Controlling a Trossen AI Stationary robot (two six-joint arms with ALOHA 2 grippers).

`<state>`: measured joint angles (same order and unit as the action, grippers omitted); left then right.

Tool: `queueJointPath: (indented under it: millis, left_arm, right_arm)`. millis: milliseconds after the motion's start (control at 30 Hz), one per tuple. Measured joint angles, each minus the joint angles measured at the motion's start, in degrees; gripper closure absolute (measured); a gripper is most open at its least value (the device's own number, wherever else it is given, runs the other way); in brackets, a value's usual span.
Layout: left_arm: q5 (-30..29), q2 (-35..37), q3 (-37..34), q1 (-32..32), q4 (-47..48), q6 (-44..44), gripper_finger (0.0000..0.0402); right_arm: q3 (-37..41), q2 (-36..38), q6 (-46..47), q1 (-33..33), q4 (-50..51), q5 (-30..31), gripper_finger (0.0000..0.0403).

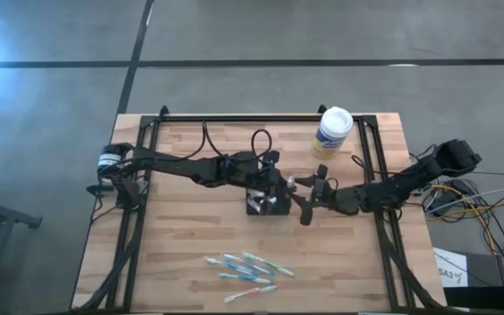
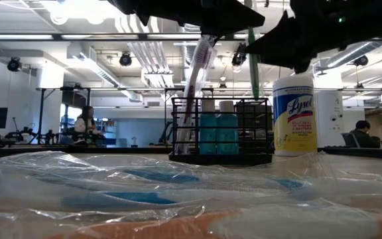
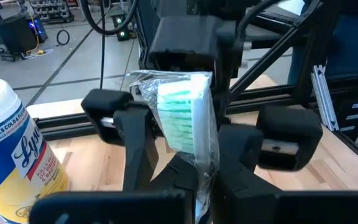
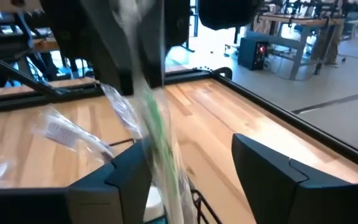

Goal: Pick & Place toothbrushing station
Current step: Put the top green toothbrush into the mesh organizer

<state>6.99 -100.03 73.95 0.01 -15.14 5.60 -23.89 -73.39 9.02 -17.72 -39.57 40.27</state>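
2 arms meet over a wood table point(image 1: 182, 236); left jaws grip a wrapped toothbrush point(image 3: 188, 118), right jaws wide.

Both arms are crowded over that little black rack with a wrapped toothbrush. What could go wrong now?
The left pincer grips a green toothbrush in crinkly plastic wrap; the wrap might snag on the black wire rack rather than slide in. The right pincer stands open close beside the brush, so the arms could bump. A knock might also tip the wipes canister beside the rack.
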Motion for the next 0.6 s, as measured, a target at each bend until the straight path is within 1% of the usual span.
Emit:
queueJointPath:
  millis: [100, 267, 333, 467, 600]
  left_arm:
    - [0.0, 0.0, 0.0, 0.0, 0.2, 0.2, 0.0385]
    - [0.0, 0.0, 0.0, 0.0, 0.5, 0.3, 0.0385]
    - [0.0, 0.0, 0.0, 0.0, 0.8, 0.3, 0.0385]
    - [0.1, 0.1, 0.0, 0.0, 1.4, 0.1, 0.0385]
    - [0.2, 0.1, -0.1, -0.2, 2.2, -0.3, 0.0385]
  right_arm:
    - [-1.1, -1.6, -0.6, 0.5, -0.2, 0.0, 0.0215]
    - [-2.9, -2.2, -2.5, 0.0, 0.0, -0.4, 0.0266]
    - [-3.6, -2.4, -3.3, -0.1, -0.4, -1.6, 0.0285]
    - [-3.8, -2.8, -4.3, -0.4, 0.0, -1.9, 0.0325]
    - [-3.7, -2.8, -5.2, -0.4, 0.2, -4.3, 0.0370]
